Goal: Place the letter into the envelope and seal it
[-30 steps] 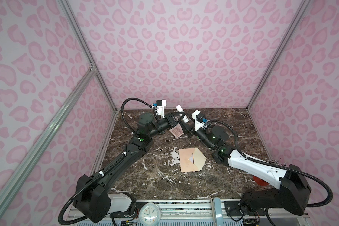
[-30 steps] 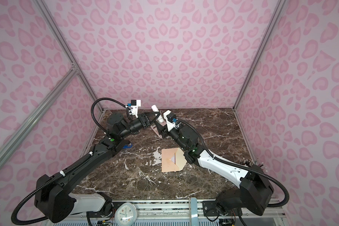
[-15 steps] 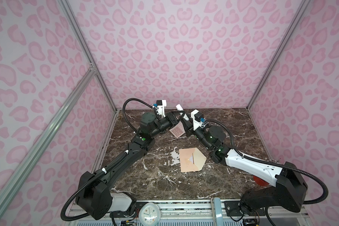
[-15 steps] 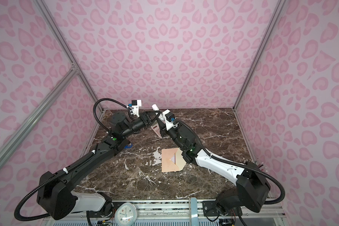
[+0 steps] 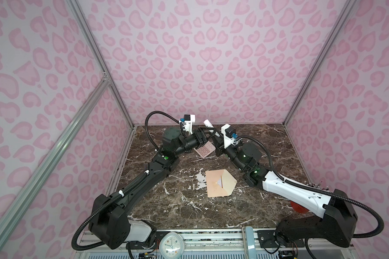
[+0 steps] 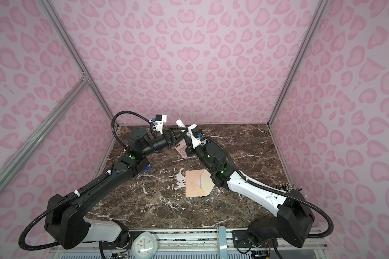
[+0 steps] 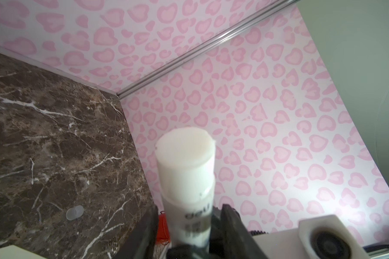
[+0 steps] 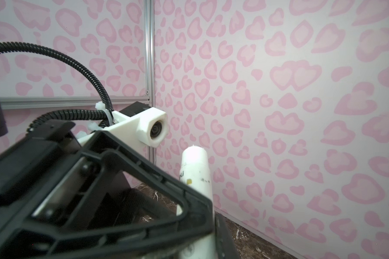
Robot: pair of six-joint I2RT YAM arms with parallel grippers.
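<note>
White plastic glue stick [image 7: 185, 170]: a cylinder with a bare, waxy tip. Black lettering "del…" on the barrel, the rest hidden. My left gripper [image 7: 190, 208] stands apart, one finger on either side of the barrel, neither touching. My right gripper [image 5: 215, 137] clamps the stick's lower end. All this sits upper centre in both top views, over a pink-keyed calculator [image 5: 205, 149]. Peach paper envelope [image 5: 213, 185] lies flat mid-frame on the brown veined marble table [image 5: 267, 157], its cream pointed flap open rightward. Only the left wrist view shows a small translucent cap [image 7: 75, 212] on the marble.
</note>
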